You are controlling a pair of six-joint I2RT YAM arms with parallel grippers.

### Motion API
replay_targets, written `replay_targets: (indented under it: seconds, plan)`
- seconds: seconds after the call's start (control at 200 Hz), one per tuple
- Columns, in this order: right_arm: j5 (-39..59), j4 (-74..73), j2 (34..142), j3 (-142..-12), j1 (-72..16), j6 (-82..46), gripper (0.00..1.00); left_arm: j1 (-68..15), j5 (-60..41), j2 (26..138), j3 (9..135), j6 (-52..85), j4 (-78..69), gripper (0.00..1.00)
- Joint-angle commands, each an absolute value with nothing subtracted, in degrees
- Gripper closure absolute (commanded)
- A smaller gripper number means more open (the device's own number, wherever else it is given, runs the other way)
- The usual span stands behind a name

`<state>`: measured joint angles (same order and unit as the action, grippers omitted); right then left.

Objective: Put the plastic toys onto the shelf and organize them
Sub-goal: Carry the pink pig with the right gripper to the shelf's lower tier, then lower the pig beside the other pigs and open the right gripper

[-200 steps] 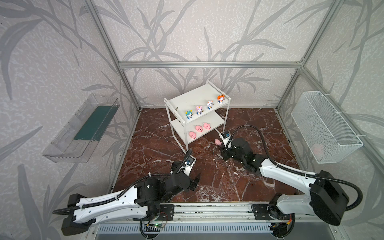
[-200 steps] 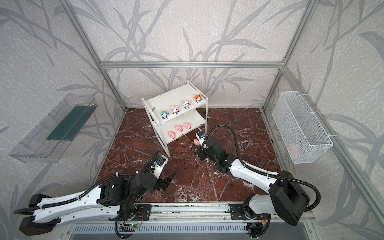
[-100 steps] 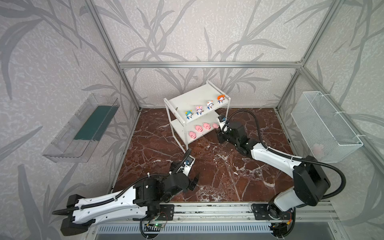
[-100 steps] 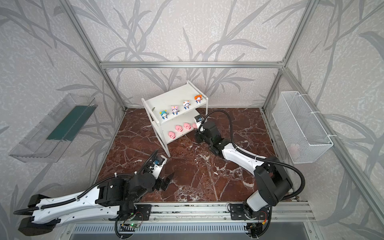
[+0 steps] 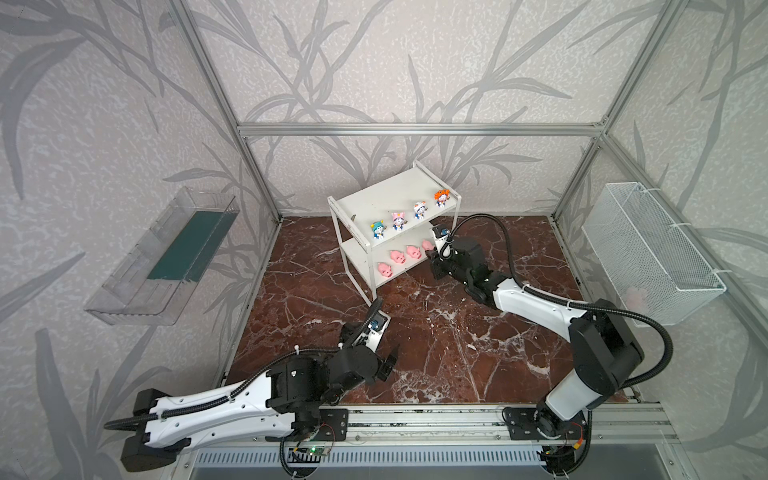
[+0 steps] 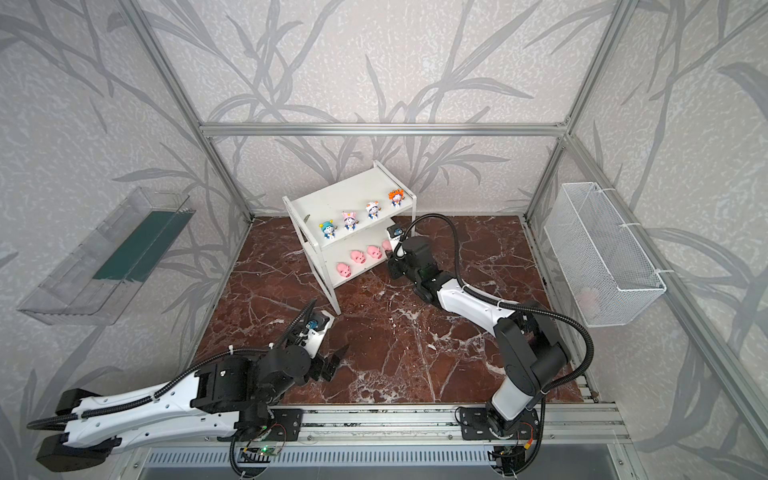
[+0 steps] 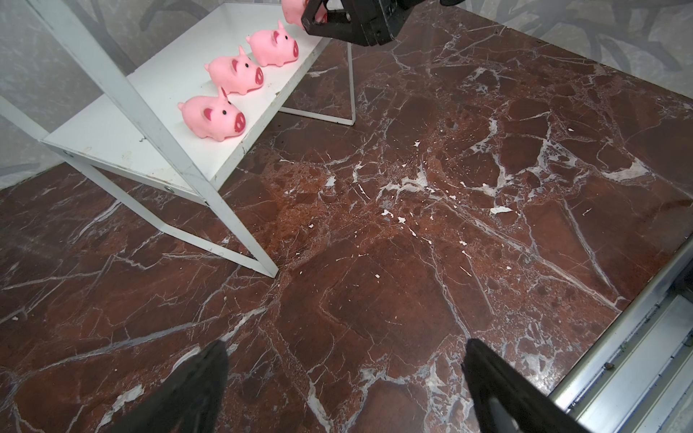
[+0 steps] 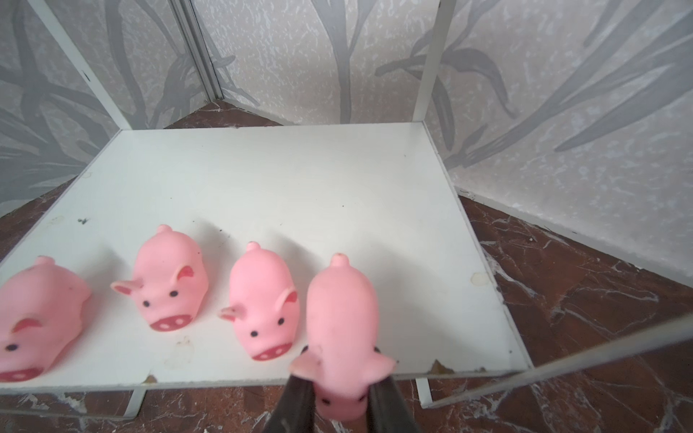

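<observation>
1. Red-brown marble floor [image 5: 436, 332] carries one white two-tier shelf [image 5: 386, 195] near the back wall.
2. Four figurines line its top board: teal-hat figurine [image 5: 377, 230], pink-hat figurine [image 5: 398, 220], white-hat figurine [image 5: 419, 210], orange-hat figurine [image 5: 441, 198].
3. Three pink pigs [image 5: 397, 257] sit in a row along the lower board's front edge.
4. Right gripper [image 8: 339, 391] pinches a fourth pig [image 8: 343, 322] by the head, beside that row, its body over the board.
5. Left gripper [image 7: 345, 360] hangs spread wide above the floor.

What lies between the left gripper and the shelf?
Only bare marble floor separates the left gripper from the shelf; the left wrist view shows it.
</observation>
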<state>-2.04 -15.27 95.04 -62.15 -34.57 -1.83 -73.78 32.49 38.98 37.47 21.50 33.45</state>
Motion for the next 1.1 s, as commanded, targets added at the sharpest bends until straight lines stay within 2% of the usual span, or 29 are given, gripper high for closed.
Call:
replay_targets:
  seconds: [0.0, 0.31, 0.68, 1.095]
  plan:
    - [-2.5, -17.2, 96.5, -64.3, -34.1, -1.7, 0.76, -73.5, 33.7, 38.5, 37.8, 20.9, 34.3, 0.01]
    - [-2.8, -17.6, 98.9, -65.5, -33.9, -2.0, 0.73, -73.5, 33.9, 38.4, 38.0, 20.4, 34.3, 0.01]
    - [-4.1, -16.9, 98.2, -64.3, -34.0, -1.6, 0.58, -73.3, 33.9, 38.4, 38.1, 20.2, 34.0, 0.01]
    - [-4.3, -15.6, 86.5, -57.4, -32.9, -2.6, 0.56, -72.9, 33.1, 38.9, 38.0, 20.1, 33.6, 0.01]
